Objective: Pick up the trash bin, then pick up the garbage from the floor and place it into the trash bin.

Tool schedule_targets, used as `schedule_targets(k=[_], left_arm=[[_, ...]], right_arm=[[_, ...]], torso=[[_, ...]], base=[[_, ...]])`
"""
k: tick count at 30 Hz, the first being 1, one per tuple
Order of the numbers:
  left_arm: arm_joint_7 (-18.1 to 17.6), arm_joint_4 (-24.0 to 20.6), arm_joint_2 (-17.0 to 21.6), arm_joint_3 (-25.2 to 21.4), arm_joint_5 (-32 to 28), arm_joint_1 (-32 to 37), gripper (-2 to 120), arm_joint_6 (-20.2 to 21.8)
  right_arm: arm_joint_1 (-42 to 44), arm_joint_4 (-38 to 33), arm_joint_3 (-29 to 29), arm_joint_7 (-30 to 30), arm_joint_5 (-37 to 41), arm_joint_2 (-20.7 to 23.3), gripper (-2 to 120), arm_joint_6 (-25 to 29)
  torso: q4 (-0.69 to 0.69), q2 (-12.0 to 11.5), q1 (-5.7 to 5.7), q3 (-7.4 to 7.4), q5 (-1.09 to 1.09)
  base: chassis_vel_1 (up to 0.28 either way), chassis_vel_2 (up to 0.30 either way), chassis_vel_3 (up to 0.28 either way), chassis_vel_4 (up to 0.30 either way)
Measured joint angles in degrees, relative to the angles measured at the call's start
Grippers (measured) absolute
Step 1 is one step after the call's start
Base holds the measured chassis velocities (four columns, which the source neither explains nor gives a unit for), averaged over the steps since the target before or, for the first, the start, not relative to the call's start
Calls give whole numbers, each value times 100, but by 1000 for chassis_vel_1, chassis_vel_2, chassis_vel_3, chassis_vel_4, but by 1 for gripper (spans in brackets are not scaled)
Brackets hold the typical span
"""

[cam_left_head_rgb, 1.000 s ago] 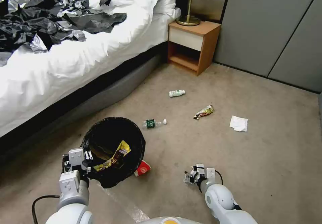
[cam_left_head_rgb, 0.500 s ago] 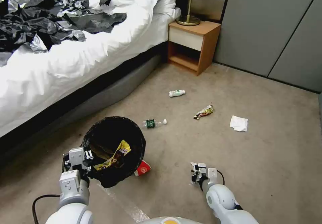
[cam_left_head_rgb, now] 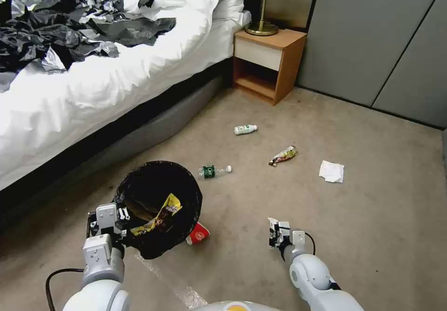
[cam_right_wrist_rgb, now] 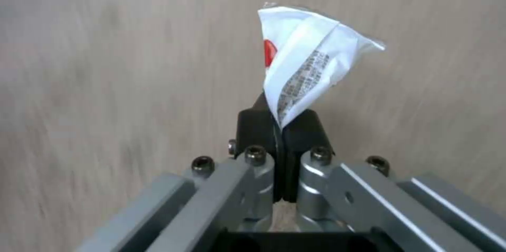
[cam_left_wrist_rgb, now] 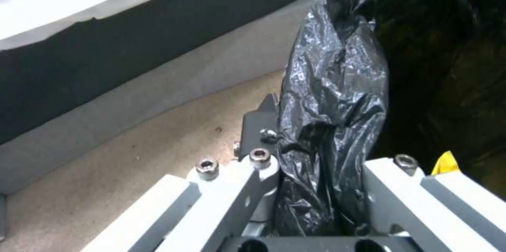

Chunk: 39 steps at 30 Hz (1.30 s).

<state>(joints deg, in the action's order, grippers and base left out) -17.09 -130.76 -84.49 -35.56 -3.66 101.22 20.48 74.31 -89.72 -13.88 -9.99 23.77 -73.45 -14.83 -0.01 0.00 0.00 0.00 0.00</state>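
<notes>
Right end effector (cam_right_wrist_rgb: 282, 119) low over floor, pinching white wrapper (cam_right_wrist_rgb: 306, 62); left end effector (cam_left_head_rgb: 111, 218) clamping trash bin (cam_left_head_rgb: 158, 204) rim.

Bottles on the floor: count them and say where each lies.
2. The green-labelled bottle lies just beyond the trash bin; the white bottle lies farther on, toward the nightstand. The bin could be hiding more.

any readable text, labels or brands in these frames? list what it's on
None reads.
White plastic wrapper with a red mark, pinched in the right hand: lines of small print, blurred.
Yellow snack wrapper in the black-lined trash bin: dark lettering, too small.
Green-labelled clear bottle, white bottle, red packet: illegible.
</notes>
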Motion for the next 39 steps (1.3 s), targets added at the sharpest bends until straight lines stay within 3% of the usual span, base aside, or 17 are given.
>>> schedule_targets(k=[1, 4, 5, 7, 9, 11, 13, 14, 16, 17, 23, 30, 39], left_arm=[[0, 0, 0, 0, 0, 0, 3, 0], [10, 23, -23, 81, 18, 52, 3, 3], [10, 23, -23, 81, 18, 52, 3, 3], [12, 43, -53, 129, 70, 75, 3, -2], [22, 45, -60, 151, 91, 84, 3, -5], [29, 45, -64, 178, 121, 90, 3, -12], [30, 45, -64, 180, 123, 90, 3, -12], [32, 35, -61, 205, 147, 102, 3, -13], [33, 29, -58, 212, 156, 111, 3, -14], [38, 13, -54, 235, 197, 140, 3, -26], [53, -39, -62, 294, 276, 213, 3, -51], [60, -106, -96, 327, 325, 260, 3, -66], [79, -117, -125, 413, 407, 296, 3, -85]], right_arm=[[0, 0, 0, 0, 0, 0, 0, 0], [76, -1088, -237, 112, -1030, 91, 0, 968], [76, -1088, -237, 112, -1030, 91, 0, 968], [150, -1900, -318, 218, -1587, 169, 0, 1352], [167, -2214, -311, 324, -1712, 203, 0, 1556], [166, -2661, -265, 739, -1926, 252, 0, 2130], [164, -2711, -256, 824, -1960, 259, 0, 2226], [159, -3002, -206, 1482, -2212, 319, 0, 2748], [163, -3080, -177, 1708, -2263, 363, 0, 2871], [178, -3195, 8, 2110, -2283, 496, 0, 3097], [26, -2929, 636, 2740, -2179, 681, 0, 3556], [-269, -2166, 1586, 2442, -2172, 592, 0, 3353], [-804, -1578, 2040, 2167, -2181, 366, 0, 3093]], torso=[[0, 0, 0, 0, 0], [2, 0, 0, 0, -1], [2, 0, 0, 0, -1], [0, 0, 0, 0, -1], [0, 0, 0, 0, 0], [1, 0, 0, -1, -2], [1, 0, 0, -1, -1], [2, 0, 0, 0, -1], [1, 0, 0, 0, 0], [1, 0, 0, 0, 0], [1, 0, 0, 0, 0], [1, 0, 0, 0, -1], [1, 0, 0, 0, -1]], base=[[0, 0, 0, 0], [0, 0, 0, 0], [0, 0, 0, 0], [0, 0, 0, 0], [0, 0, 0, 0], [0, 0, 0, 0], [0, 0, 0, 0], [0, 0, 0, 0], [0, 0, 0, 0], [0, 0, 0, 0], [0, 0, 0, 0], [0, 0, 0, 0], [0, 0, 0, 0]])
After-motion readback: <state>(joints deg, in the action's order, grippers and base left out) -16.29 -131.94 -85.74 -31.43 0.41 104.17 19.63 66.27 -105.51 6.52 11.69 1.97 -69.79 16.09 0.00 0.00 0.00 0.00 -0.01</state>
